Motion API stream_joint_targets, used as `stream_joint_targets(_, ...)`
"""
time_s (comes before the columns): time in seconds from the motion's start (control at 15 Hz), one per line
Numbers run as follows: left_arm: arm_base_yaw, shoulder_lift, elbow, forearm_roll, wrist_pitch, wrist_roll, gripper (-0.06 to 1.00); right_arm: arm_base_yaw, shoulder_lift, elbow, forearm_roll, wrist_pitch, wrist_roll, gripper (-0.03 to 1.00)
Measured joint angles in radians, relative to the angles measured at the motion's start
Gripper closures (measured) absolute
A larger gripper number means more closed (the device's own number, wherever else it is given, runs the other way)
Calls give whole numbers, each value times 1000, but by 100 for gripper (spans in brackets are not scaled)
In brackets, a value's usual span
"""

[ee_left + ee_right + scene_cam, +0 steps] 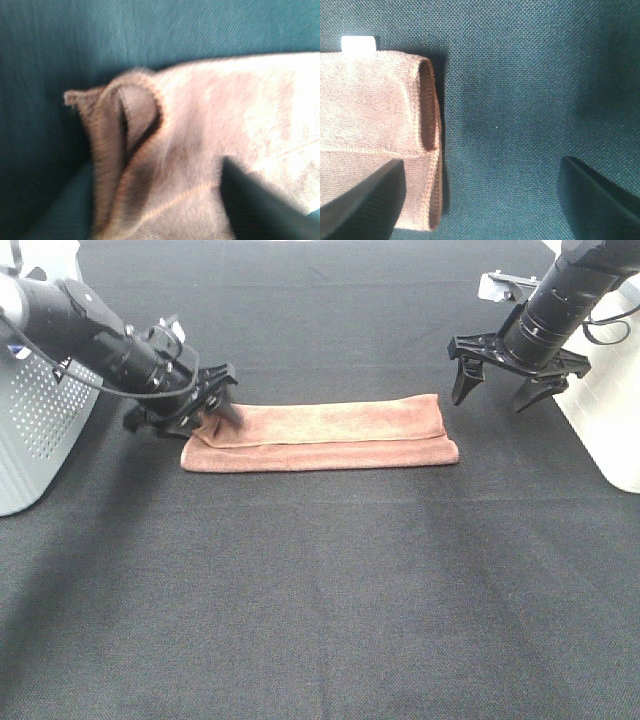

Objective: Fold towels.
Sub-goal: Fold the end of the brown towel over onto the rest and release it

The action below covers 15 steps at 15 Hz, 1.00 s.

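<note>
The reddish-brown towel (pixel 320 435) lies folded into a long strip on the black table, running left to right. My left gripper (pixel 205 405) is at the strip's left end, jaws apart around the raised corner. In the left wrist view the bunched towel end (pixel 165 150) covers the middle and right of the picture and one dark finger (pixel 260 205) lies on it; the other finger shows blurred at the lower left. My right gripper (pixel 490 403) is open and empty, hovering just right of the towel's right end. The right wrist view shows that folded end (pixel 370 110), its white tag (pixel 358 43) and the open gripper (pixel 482 162).
A white perforated housing (pixel 30 430) stands at the left edge and a white block (pixel 610 430) at the right edge. The black cloth table (pixel 320 590) stretches toward the front.
</note>
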Motion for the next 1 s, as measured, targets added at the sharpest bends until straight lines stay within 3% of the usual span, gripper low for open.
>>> stream_joint_targets(0.07,1,4,0,9,9,-5,81,0,0,0,0,-1,0,19)
stream_joint_targets(0.13,3,3,-2,17,15,-4,90,0,0,0,0,-1,0,19)
stream_joint_targets(0.27,3,3,-23,46,50,-4,91,0,0,0,0,-1,0,19)
stream_joint_targets(0.4,3,3,-107,134,158,-42,91,0,0,0,0,-2,0,19)
stream_joint_targets(0.6,3,3,-309,381,379,-174,91,0,0,0,0,-1,0,19)
stream_joint_targets(0.67,3,3,-413,500,480,-219,91,0,0,0,0,0,0,19)
stream_joint_targets(0.73,3,2,-475,556,496,-246,91,0,0,0,0,4,0,19)
stream_joint_targets(0.87,4,-32,-511,565,506,-294,91,0,0,0,-1,17,0,19)
stream_joint_targets(1.0,2,-59,-515,429,509,-298,91,0,0,0,-1,17,0,19)
